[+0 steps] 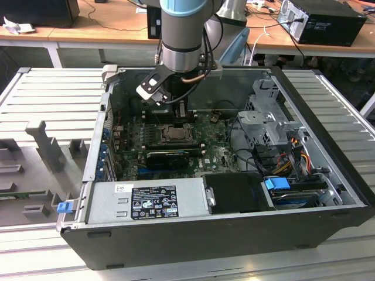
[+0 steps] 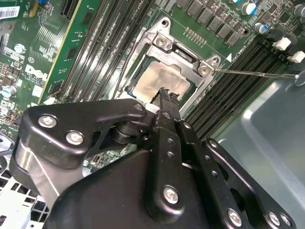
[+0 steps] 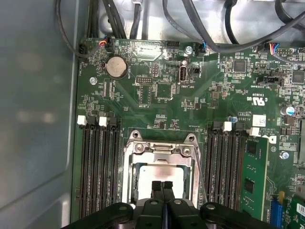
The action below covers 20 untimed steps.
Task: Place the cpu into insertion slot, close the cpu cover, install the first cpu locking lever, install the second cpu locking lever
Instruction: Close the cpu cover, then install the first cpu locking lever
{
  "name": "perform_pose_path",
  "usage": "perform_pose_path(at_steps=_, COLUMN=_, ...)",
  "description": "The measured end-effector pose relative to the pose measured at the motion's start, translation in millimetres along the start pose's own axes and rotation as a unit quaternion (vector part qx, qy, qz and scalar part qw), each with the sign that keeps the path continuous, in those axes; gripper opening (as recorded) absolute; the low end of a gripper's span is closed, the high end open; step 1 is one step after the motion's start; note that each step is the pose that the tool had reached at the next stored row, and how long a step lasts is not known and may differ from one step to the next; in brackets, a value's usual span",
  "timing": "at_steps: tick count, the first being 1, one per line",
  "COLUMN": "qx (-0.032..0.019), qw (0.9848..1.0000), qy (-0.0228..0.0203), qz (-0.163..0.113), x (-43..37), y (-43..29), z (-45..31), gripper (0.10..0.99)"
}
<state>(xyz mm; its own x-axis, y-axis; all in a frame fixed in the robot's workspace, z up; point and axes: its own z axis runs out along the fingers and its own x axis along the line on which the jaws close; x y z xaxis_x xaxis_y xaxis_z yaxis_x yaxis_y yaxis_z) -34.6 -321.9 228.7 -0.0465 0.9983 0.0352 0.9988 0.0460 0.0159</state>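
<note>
Inside the computer case [image 1: 193, 234], the gripper [image 3: 162, 184], fingers [image 3: 156, 190] pressed together, hangs just over the cpu [image 3: 143, 175], at its twelve o'clock in the exterior view.

cpu [image 2: 159, 83]: dull silver-beige top
cpu cover [image 3: 128, 180]: silver-grey metal
motherboard [image 3: 162, 95]: green, flecked with small silver and black parts
memory slots [image 3: 97, 167]: black (white clips at their ends)
gripper [image 3: 162, 183]: matte black, silver screws
arm [image 1: 183, 35]: grey, pale blue band
case [image 1: 205, 240]: dark grey
table [image 1: 53, 93]: pale grey, ribbed stripes

Wooden desks [image 1: 117, 26] (pale) stand behind a ribbed table [image 1: 53, 93].
</note>
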Motion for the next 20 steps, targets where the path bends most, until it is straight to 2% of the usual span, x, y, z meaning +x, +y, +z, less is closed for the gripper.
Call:
perform_pose_path(at_steps=4, qx=0.0, qw=1.0, qy=0.0, qz=0.0, x=0.0, y=-1.8, z=-0.3, gripper=0.106)
perform_pose_path(at_steps=6, qx=0.0, qw=1.0, qy=0.0, qz=0.0, x=0.2, y=-1.8, z=-2.9, gripper=0.106)
perform_pose_path(at_steps=16, qx=0.0, qw=1.0, qy=0.0, qz=0.0, x=0.9, y=-1.5, z=-24.3, gripper=0.106)
perform_pose_path(at_steps=20, qx=0.0, qw=1.0, qy=0.0, qz=0.0, x=1.4, y=-1.3, z=-36.7, gripper=0.106)
